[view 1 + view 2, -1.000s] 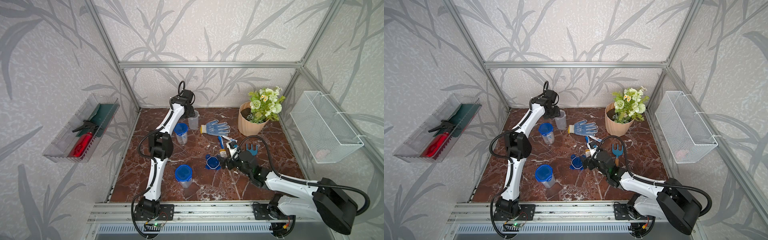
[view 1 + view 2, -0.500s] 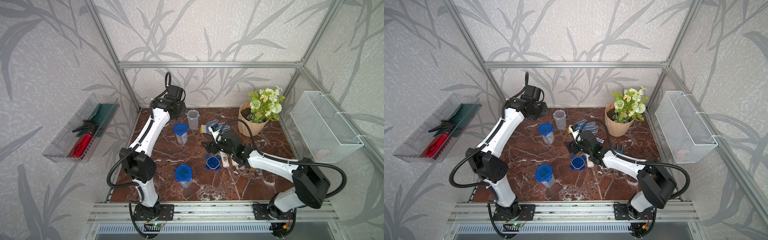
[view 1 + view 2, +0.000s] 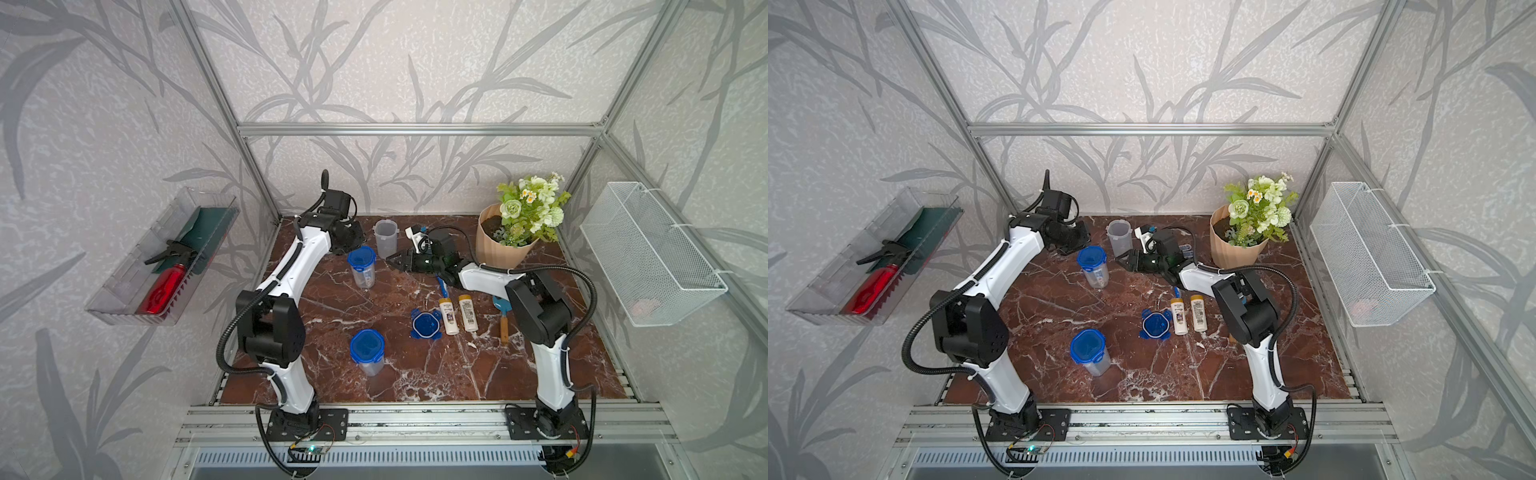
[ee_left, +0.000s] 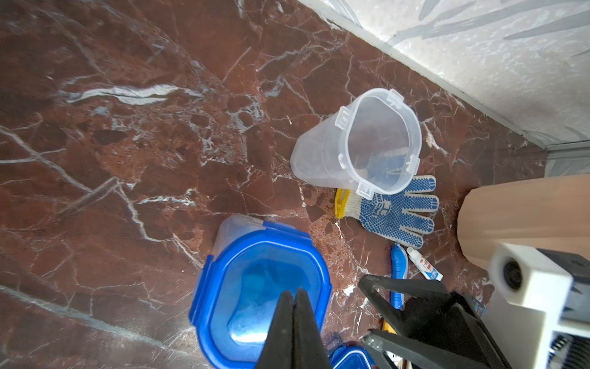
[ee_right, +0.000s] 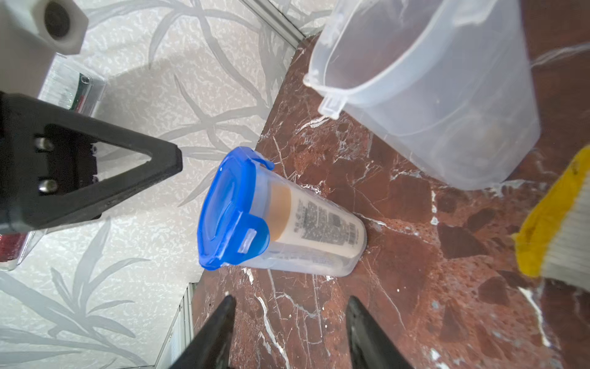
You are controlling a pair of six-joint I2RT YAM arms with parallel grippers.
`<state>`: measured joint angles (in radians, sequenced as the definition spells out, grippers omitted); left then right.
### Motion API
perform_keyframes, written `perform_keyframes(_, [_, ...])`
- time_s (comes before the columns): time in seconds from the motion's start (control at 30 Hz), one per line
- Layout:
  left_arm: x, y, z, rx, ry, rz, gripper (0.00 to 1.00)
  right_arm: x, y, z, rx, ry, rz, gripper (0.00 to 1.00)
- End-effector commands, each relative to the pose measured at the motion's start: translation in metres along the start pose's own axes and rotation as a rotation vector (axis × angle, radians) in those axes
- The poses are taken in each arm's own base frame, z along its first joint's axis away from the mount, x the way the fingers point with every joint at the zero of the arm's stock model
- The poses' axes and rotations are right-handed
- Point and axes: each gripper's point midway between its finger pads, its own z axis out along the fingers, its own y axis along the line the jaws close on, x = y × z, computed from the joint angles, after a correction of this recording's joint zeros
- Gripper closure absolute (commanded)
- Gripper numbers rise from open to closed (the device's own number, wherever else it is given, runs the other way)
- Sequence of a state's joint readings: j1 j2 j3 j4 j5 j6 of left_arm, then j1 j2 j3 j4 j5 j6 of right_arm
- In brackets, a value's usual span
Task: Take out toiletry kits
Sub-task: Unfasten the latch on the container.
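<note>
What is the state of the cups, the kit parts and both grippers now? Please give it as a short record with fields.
open cup: upright, lid off, looks empty
back cup: lid on, filled
front cup: lid on
bottles: two, lying side by side
loose lid: flat, beside bottles
toothbrush, toothpaste: lying near glove
left gripper: shut, empty
right gripper: open, empty, facing back cup

The left arm [image 3: 291, 266] starts at the lower middle of the frame, bends at its black elbow and reaches up toward the back. The left gripper [image 4: 292, 294] has its two fingers pressed flat together. The right arm [image 3: 540, 316] stands at the lower right and folds back toward the middle. The right gripper [image 5: 289, 300] points sideways at the left arm, with its fingers apart.
</note>
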<state>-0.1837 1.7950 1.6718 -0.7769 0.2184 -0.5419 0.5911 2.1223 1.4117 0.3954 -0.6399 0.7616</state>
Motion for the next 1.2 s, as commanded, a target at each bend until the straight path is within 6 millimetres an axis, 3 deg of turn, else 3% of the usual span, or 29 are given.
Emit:
perform_keyframes(0.0, [0.008,-0.005,0.012,0.048,0.051,-0.014,1.0,-0.007,0.032,0.009,-0.117,0.033,0.032,0.39])
perform_keyframes(0.23, [0.023,0.003,0.03,0.049,0.107,-0.046,1.0,-0.006,0.034,0.025,-0.181,0.034,0.101,0.39])
perform_keyframes(0.5, [0.044,0.027,0.044,-0.011,0.149,-0.068,1.0,0.003,0.034,0.039,-0.207,0.05,0.158,0.37])
perform_keyframes(0.73, [0.063,0.051,0.053,-0.054,0.18,-0.107,1.0,-0.003,0.043,0.038,-0.256,0.011,0.152,0.38])
perform_keyframes(1.17, [0.088,0.074,0.068,-0.058,0.217,-0.169,1.0,-0.014,0.065,0.032,-0.371,-0.051,0.159,0.43])
